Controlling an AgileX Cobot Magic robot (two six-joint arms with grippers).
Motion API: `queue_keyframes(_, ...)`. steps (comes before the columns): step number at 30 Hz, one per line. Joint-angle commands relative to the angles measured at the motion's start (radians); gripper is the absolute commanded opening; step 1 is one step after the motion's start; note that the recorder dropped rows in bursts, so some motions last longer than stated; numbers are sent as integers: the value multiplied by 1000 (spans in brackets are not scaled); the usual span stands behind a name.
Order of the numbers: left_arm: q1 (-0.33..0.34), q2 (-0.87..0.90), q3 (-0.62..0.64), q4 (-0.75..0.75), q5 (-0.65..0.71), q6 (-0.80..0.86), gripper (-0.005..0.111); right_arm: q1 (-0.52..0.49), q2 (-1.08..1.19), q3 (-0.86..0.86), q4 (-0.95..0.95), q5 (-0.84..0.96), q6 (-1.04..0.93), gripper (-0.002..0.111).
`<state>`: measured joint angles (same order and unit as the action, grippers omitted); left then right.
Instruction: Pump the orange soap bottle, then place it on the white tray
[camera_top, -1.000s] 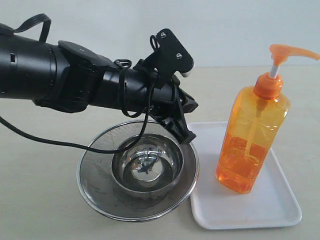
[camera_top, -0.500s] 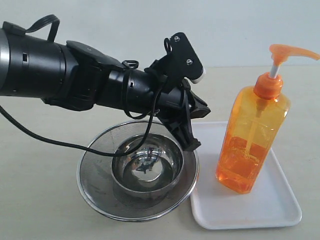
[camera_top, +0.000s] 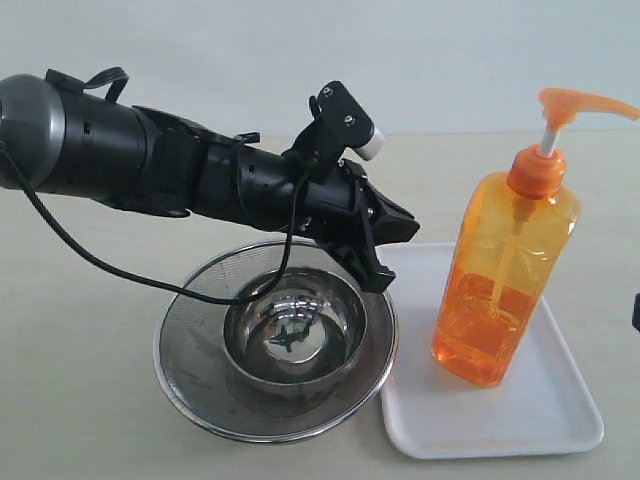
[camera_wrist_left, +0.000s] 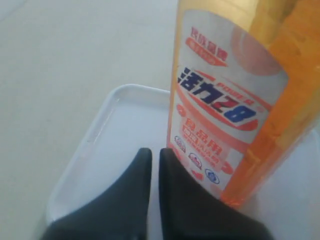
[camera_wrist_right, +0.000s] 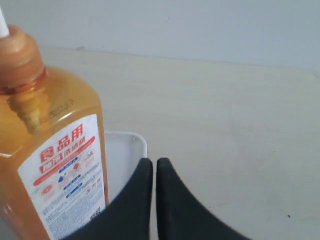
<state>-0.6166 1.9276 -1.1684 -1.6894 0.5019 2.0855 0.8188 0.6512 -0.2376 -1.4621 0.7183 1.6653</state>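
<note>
— Where is the orange soap bottle (camera_top: 505, 280)?
— Upright on the white tray (camera_top: 560, 410).
— And the pincers?
— The left gripper (camera_wrist_left: 154, 152) is clenched on nothing. It hangs over the rim of the steel strainer bowl (camera_top: 200, 400), near the bottle but apart from it. The right gripper (camera_wrist_right: 151, 162) is also clenched and empty, near the bottle.

Beige table (camera_top: 80, 400) carries 2 things: steel strainer (camera_top: 190, 372) and white tray (camera_top: 545, 412) just beside it.
</note>
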Motion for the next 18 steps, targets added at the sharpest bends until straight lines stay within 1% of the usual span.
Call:
queue_keyframes(1, 1, -2, -7, -26, 49, 46, 5, -1, 0, 5, -85, 29, 62, 0)
queue_keyframes(3, 1, -2, -7, -26, 65, 46, 5, -1, 4, 5, -113, 15, 89, 0)
queue_keyframes(5, 1, -2, -7, -26, 98, 46, 5, -1, 25, 5, -121, -54, 107, 0)
queue_keyframes(7, 1, -2, -7, -26, 119, 46, 5, -1, 64, 5, -123, -120, 121, 0)
queue_keyframes(9, 1, -2, -7, -26, 122, 46, 5, -1, 130, 5, -152, -138, 159, 0)
queue_keyframes(14, 1, -2, -7, -26, 118, 46, 5, -1, 290, 5, -281, -18, 333, 0)
queue_keyframes(16, 1, -2, -7, -26, 118, 46, 5, -1, 340, 5, -282, -2, 397, 0)
queue_keyframes(18, 1, -2, -7, -26, 118, 46, 5, -1, 378, -2, -282, 39, 407, 0)
